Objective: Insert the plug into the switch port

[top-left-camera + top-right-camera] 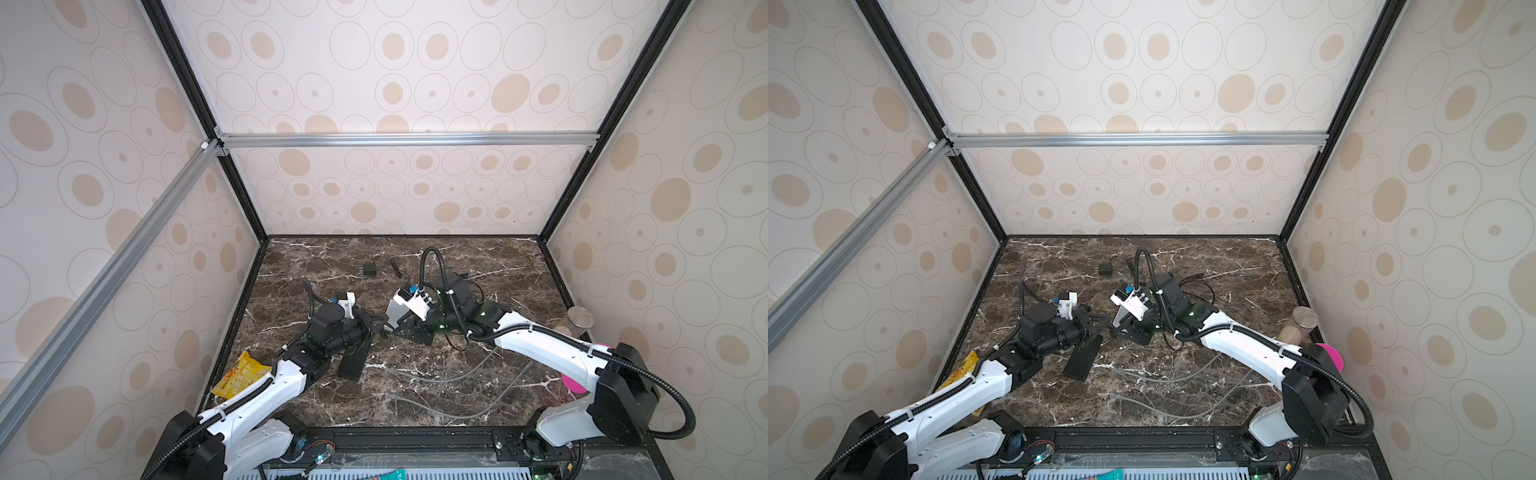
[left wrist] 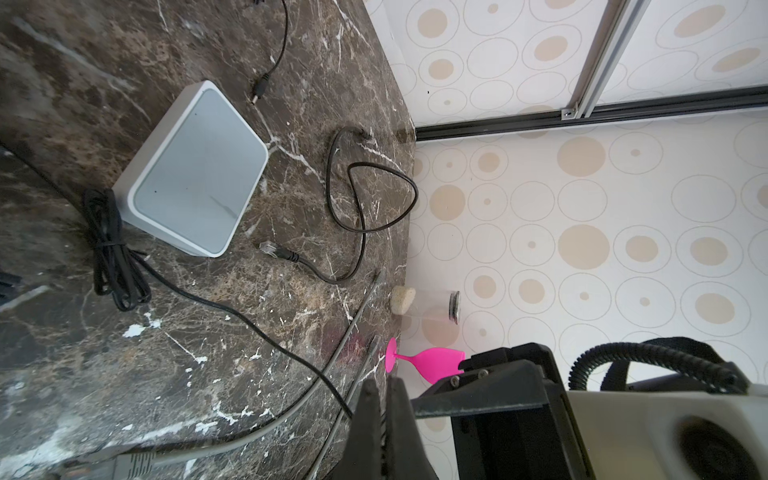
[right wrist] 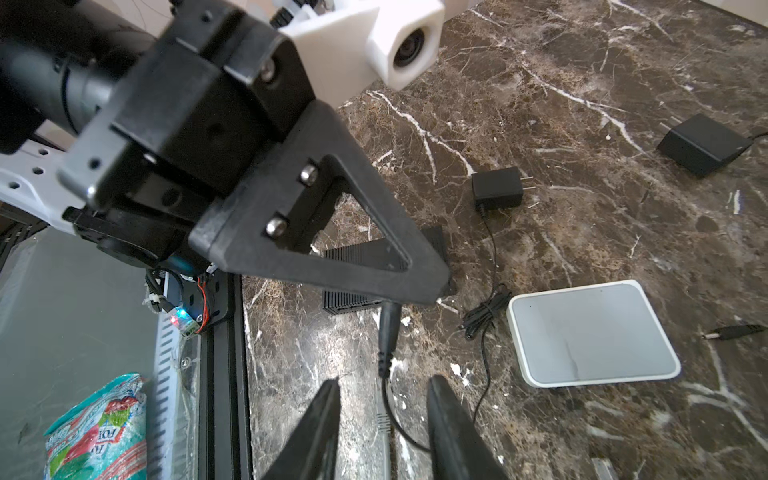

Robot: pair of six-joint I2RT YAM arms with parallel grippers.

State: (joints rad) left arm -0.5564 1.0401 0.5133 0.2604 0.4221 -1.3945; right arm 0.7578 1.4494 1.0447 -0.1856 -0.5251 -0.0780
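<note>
Black and clenched, the left gripper (image 3: pixel 436 291) pinched the plug (image 3: pixel 388 332) at its tip, over one end of a ribbed black box (image 3: pixel 353 255). The plug stuck out toward the right gripper (image 3: pixel 385 379), whose fingers stood parted and empty, the thin cable (image 3: pixel 399 428) running between them. Beyond, the white switch (image 3: pixel 590 332) lay flat on the marble table (image 3: pixel 582 104), near the plug yet clearly apart from it.

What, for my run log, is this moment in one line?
left gripper shut; right gripper open, astride cable; black plug outside switch
</note>
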